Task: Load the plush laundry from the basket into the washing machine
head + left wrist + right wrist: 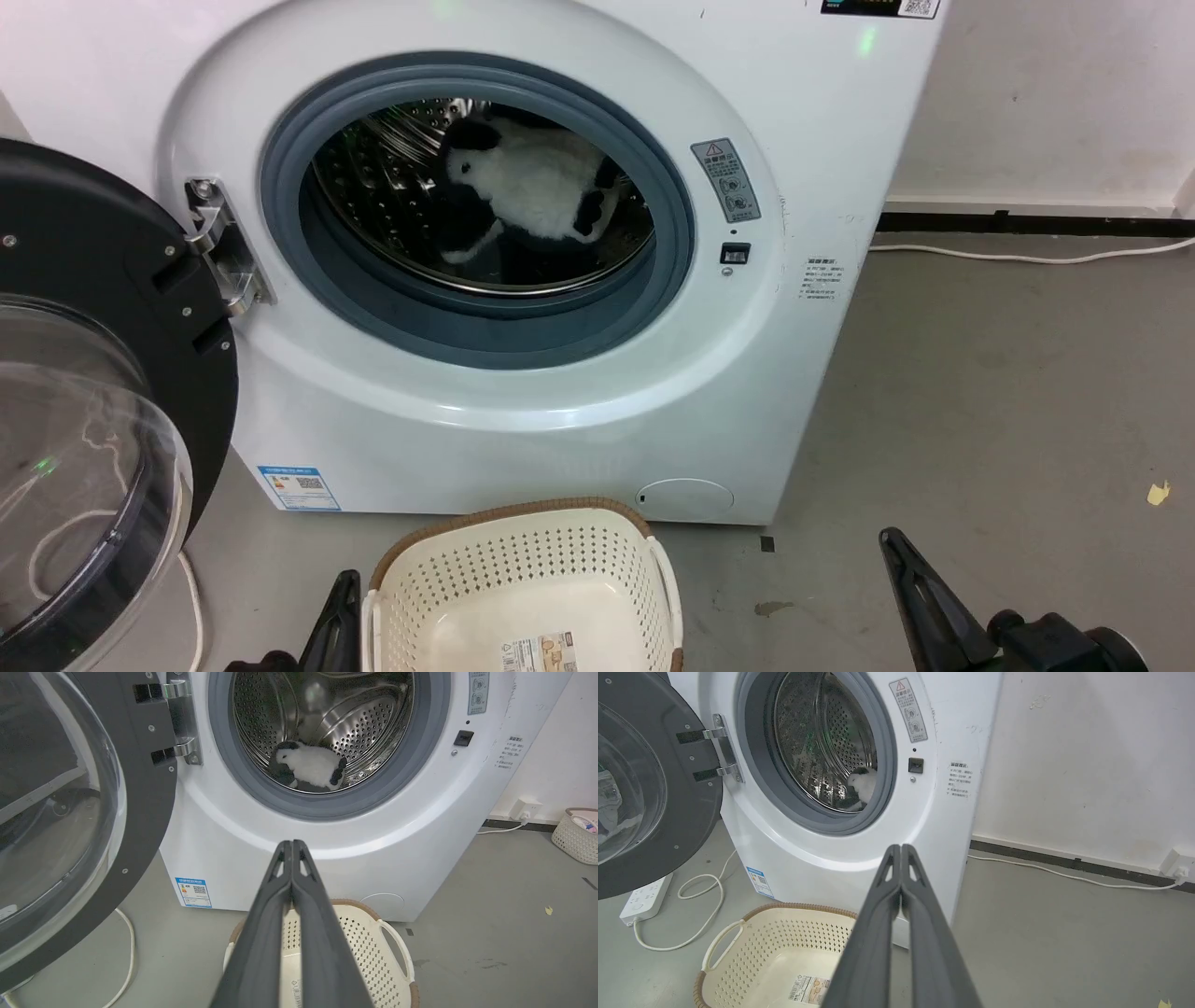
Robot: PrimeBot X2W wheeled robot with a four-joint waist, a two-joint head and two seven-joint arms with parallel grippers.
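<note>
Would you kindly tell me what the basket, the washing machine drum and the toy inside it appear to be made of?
The basket: likely moulded plastic, matte cream, judging by its regular punched holes; the brown rim only looks woven. The washing machine drum: probably stainless steel, glossy, mirroring light across its perforations. The plush toy: seemingly soft synthetic fur, fluffy black-and-white pile.

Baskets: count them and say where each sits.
2. One cream basket stands on the floor just before the washing machine. A second basket, cut off at the frame edge, sits by the wall in the left wrist view. Others may be hidden.
</note>
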